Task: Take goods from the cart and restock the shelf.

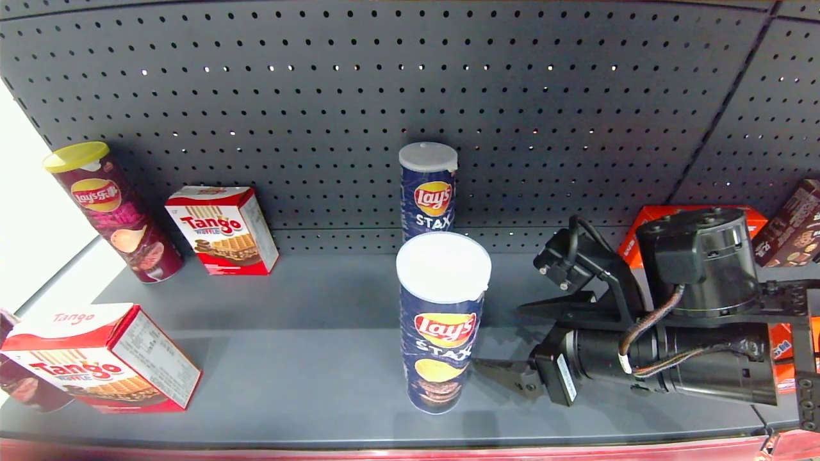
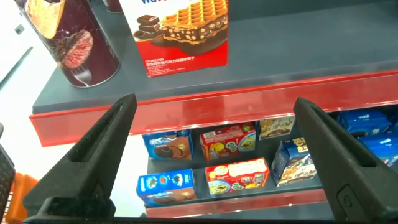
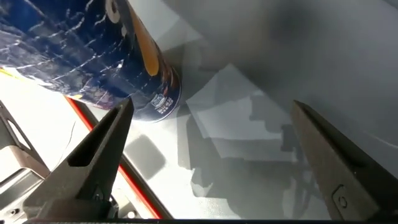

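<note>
Right tool (image 1: 503,339) stood wide open and empty just right of the near chip can (image 1: 442,320). Its nearer fingertip lay very close to the can's lower side, and I could not tell whether it touched. The can stood upright on the shelf (image 1: 307,358), close to the red front edge (image 1: 384,451) and in line with a second chip can (image 1: 428,192) at the far wall.

The near can was tall and narrow, so it would probably tip easily. Any leftward drift of that fingertip could knock it over, and from there it might roll off the front edge. Backing straight out to the right looked like the safer path.

Left of the can the shelf lay open as far as the wafer box (image 1: 102,358) at the near left. To the right, an orange box (image 1: 631,246) behind the arm narrowed the room. The left tool (image 2: 214,106), also wide open and empty, hung below the front edge, near the wafer box and a dark red can (image 2: 71,43).
</note>
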### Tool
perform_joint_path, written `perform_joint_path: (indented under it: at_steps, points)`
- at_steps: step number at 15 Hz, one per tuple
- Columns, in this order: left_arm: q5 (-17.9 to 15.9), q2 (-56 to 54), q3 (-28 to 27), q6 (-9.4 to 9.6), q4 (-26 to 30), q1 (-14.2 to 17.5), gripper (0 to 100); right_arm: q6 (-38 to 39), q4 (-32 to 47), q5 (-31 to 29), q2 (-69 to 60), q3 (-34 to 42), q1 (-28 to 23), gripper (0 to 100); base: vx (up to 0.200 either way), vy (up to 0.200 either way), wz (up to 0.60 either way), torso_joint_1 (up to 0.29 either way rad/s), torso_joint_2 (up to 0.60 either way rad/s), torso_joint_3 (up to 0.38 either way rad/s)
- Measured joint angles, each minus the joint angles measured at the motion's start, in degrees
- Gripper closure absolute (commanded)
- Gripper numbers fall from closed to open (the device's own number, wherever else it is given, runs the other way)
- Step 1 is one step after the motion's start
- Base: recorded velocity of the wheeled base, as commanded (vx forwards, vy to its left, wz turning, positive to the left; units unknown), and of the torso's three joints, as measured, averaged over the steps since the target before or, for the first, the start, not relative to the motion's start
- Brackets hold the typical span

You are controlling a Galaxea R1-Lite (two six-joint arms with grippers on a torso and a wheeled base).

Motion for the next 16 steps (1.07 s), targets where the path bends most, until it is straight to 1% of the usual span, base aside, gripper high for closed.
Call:
perform_joint_path:
  at_steps: [5, 8, 16]
  points:
    - [-0.1, 0.0, 0.0, -0.01, 0.0, 0.0, 0, 0.0, 0.0, 0.0, 0.0, -0.5, -0.7, 0, 0.000, 0.000, 0.00, 0.000, 0.00, 0.000]
    - [-1.0, 0.0, 0.0, 0.00, 0.0, 0.0, 0, 0.0, 0.0, 0.0, 0.2, -1.0, -0.5, 0, 0.000, 0.000, 0.00, 0.000, 0.00, 0.000]
    - [-1.0, 0.0, 0.0, 0.00, 0.1, 0.0, 0, 0.0, 0.0, 0.0, 0.7, -1.0, -0.3, 0, 0.000, 0.000, 0.00, 0.000, 0.00, 0.000]
